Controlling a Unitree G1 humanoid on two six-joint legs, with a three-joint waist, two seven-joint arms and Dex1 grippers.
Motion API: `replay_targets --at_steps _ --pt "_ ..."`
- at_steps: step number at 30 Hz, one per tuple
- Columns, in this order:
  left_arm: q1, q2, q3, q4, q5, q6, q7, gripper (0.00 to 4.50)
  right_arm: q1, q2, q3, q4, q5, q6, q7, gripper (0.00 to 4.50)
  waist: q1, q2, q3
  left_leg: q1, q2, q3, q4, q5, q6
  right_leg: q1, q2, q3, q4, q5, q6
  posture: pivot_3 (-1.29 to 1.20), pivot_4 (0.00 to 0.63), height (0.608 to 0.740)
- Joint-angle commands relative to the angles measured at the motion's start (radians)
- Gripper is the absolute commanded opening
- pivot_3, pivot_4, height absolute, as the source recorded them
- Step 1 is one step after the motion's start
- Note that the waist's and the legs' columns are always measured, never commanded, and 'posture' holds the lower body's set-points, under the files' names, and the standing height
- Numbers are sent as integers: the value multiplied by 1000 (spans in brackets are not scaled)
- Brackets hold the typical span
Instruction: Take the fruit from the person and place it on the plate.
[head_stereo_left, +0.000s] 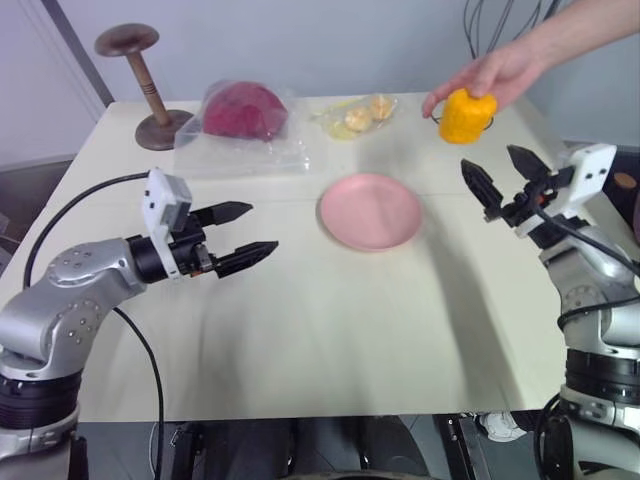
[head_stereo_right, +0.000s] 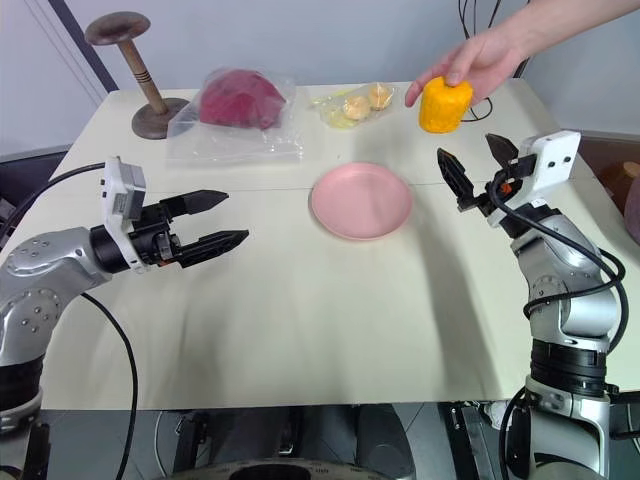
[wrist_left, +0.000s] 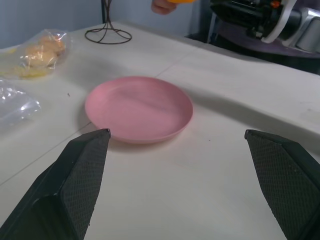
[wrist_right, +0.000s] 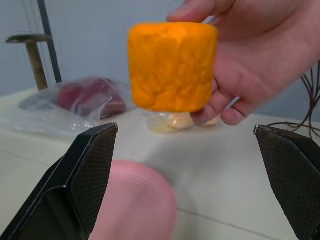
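Waiting on the handover: step in hand is the take, nothing on the plate yet.

L to R across the worktop (head_stereo_left: 300, 340):

- Left gripper (head_stereo_left: 248, 236): hovers well above the worktop's L side, pointing across twd the plate, fingers wide, holding nothing. Well apart from the fruit; looks like the idle arm for this step.
- Wooden stand (head_stereo_left: 140, 75) at far L corner; bagged dark red lump (head_stereo_left: 245, 110) just R of it; wrapped pale orange pieces (head_stereo_left: 362, 116) further R along the far edge. All well clear of the plate.
- Plate (head_stereo_left: 370, 210): pink, bare, mid-worktop, flat. Open worktop all round it, esp. on the near side.
- Fruit (head_stereo_left: 467, 114): bright orange, held in the air by the person's hand (head_stereo_left: 490, 75), which reaches in from upper R. Fingertips grip its top and back, so the lower part is free. Above the worktop's far R part, beyond and R of the plate.
- Right gripper (head_stereo_left: 496, 176): just below and in front of the fruit, tilted up twd it, fingers spread wide, empty. In right wrist view the fruit sits btwn and above the two fingers, not touching either.

Next move, as I judge it: right gripper goes up and fwd so fingers bracket the fruit's lower half, clear of the person's fingertips, then closes; then swing L and down to the plate. Short, unobstructed path.

Edges: worktop's R edge is near under the right arm, so a dropped fruit could roll off. A thin wire stand (wrist_left: 108, 34) sits behind the fruit, prob. clear, though hard to judge depth.
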Motion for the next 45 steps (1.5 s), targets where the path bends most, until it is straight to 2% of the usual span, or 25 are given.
replay_targets --at_steps 1,14,17,19,20,30,39,40,45 --pt "-9 -6 1 -17 5 -16 4 4500 -66 15 -3 -22 21 9 -24 4473 0 0 0 0 0 0 0 0 0 0 0 0 0 0 0 0 150 740" --pt "45 -15 25 -69 8 -20 51 4500 -178 37 23 93 -3 -13 -3 4473 0 0 1 -2 0 0 0 0 0 -2 -1 0 0 0 0 0 150 740" --pt "53 -14 33 -74 5 -21 57 4500 -181 42 17 94 6 -13 5 3592 0 0 1 -2 0 0 0 0 0 -2 -1 0 0 0 0 0 150 740" --pt "53 -13 35 -73 6 -22 58 4500 -180 40 18 90 6 -10 12 2656 -1 0 1 -2 0 0 0 0 0 -2 -1 0 0 0 0 0 150 740" --pt "53 -12 35 -73 6 -23 58 4500 -179 39 19 86 7 -8 16 2507 -1 0 1 -2 0 0 0 0 0 -2 -1 0 0 0 0 0 150 740" --pt "84 -8 12 -2 78 -67 52 4500 -171 66 115 86 -42 10 29 2507 -4 0 1 -2 0 1 -1 0 0 -3 0 0 0 0 0 0 150 740" --pt "153 0 -35 10 201 -112 51 4500 -256 175 206 345 -169 -61 -16 2507 -2 0 1 -2 0 1 -1 1 -1 -4 -1 1 1 0 0 0 150 740" --pt "157 -5 -36 5 206 -115 54 4500 -267 189 214 375 -181 -73 -15 2507 -3 1 1 -2 0 1 -1 3 -6 -5 -1 1 1 0 0 0 150 740" --pt "170 -32 -32 -38 215 -116 83 4500 -317 237 231 510 -221 -117 -15 2507 -6 1 1 -2 0 1 -1 4 -6 -5 -1 1 1 0 0 0 150 740"
